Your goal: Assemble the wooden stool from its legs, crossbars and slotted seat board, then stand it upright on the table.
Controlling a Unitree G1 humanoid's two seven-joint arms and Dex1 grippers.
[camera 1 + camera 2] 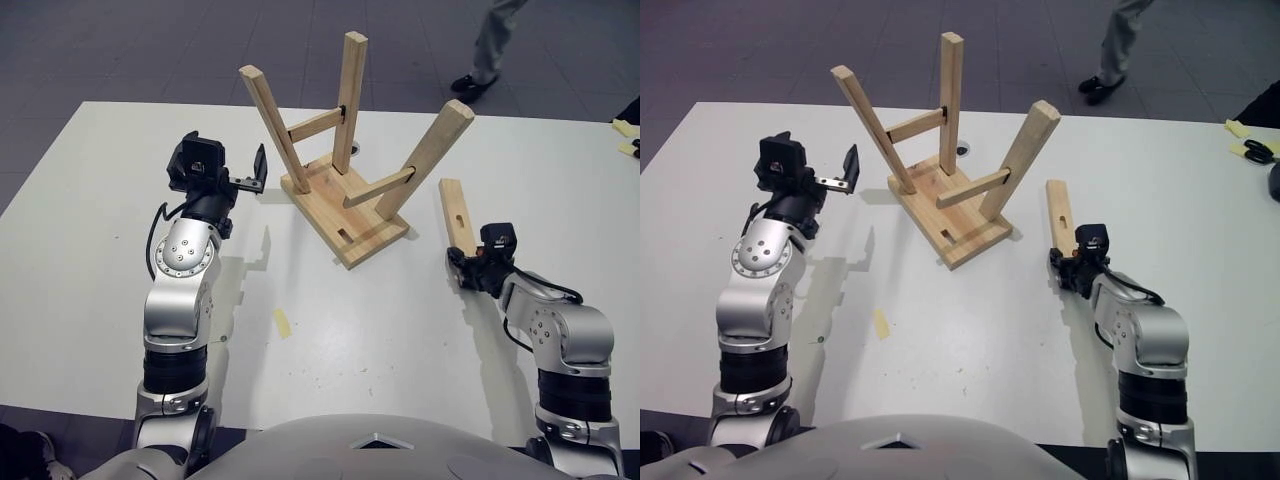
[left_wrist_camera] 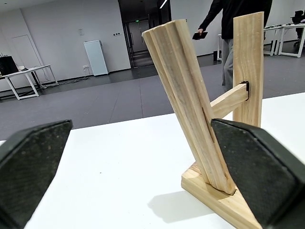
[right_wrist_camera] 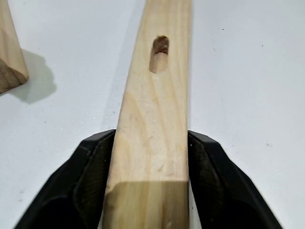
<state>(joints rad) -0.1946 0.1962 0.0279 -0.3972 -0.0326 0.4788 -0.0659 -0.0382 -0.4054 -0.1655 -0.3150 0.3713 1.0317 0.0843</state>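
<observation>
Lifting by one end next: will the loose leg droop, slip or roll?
Probably stiff: the loose leg is solid wood. Flat faces should resist rolling. Gripped at one end by the right end effector, it may pivot.

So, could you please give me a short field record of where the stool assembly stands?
seat board: flat on the table, underside up
fitted legs: three, pointing up from the board
crossbars: two; one joins two legs, the other sticks out of the third, far end apparently free
loose leg: lying on the table, right of the seat board
right tool: shut on the loose leg's near end
left tool: open, empty, beside the leftmost fitted leg
</observation>
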